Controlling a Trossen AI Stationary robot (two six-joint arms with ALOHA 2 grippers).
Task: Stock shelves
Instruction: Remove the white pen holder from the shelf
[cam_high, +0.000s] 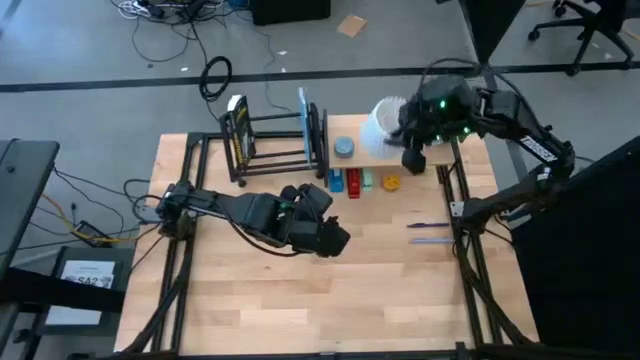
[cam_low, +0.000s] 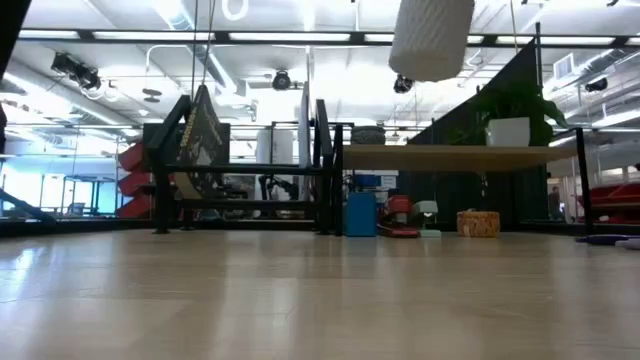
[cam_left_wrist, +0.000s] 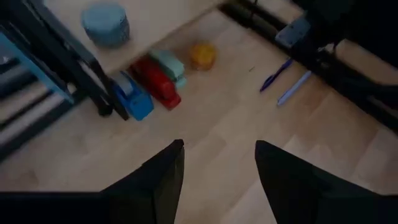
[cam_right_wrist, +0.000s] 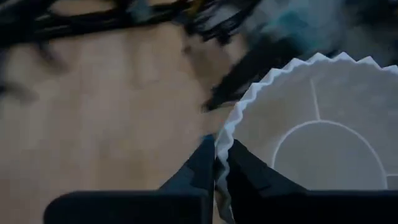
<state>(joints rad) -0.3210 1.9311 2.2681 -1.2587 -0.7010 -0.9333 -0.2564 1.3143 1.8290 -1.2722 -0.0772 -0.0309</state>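
Right pincer (cam_right_wrist: 214, 163) pinched shut on the fluted rim of a white paper coffee filter stack (cam_right_wrist: 311, 124), holding it in the air above the far right of the desk (cam_high: 300, 310); in the low view the white stack (cam_low: 432, 38) hangs well above the wooden board shelf (cam_low: 450, 157); left pincer (cam_left_wrist: 217, 168) waits open and empty over the middle of the desk, near side of the shelves; black metal-bar rack (cam_high: 275, 140) stands at far centre-left with a dark book (cam_high: 238, 130) leaning at its left end and a light blue panel (cam_high: 304, 118) upright at its right end; board shelf (cam_high: 355, 135) just right of the rack, carrying a grey-blue round tin (cam_high: 344, 148); under or in front of its near edge a blue tape dispenser (cam_left_wrist: 132, 99), red stapler (cam_left_wrist: 157, 83), pale green item (cam_left_wrist: 168, 63), small yellow object (cam_left_wrist: 203, 55); two pens (cam_high: 428, 231) lie farther right on the desk; step in hand looks like setting the filters on the board; best to lower straight down over the bare right part of the board, clear of the tin, keep the stack level, release only once the base rests; grip is on one thin rim edge, so the stack may tilt or shed layers if swung quickly.
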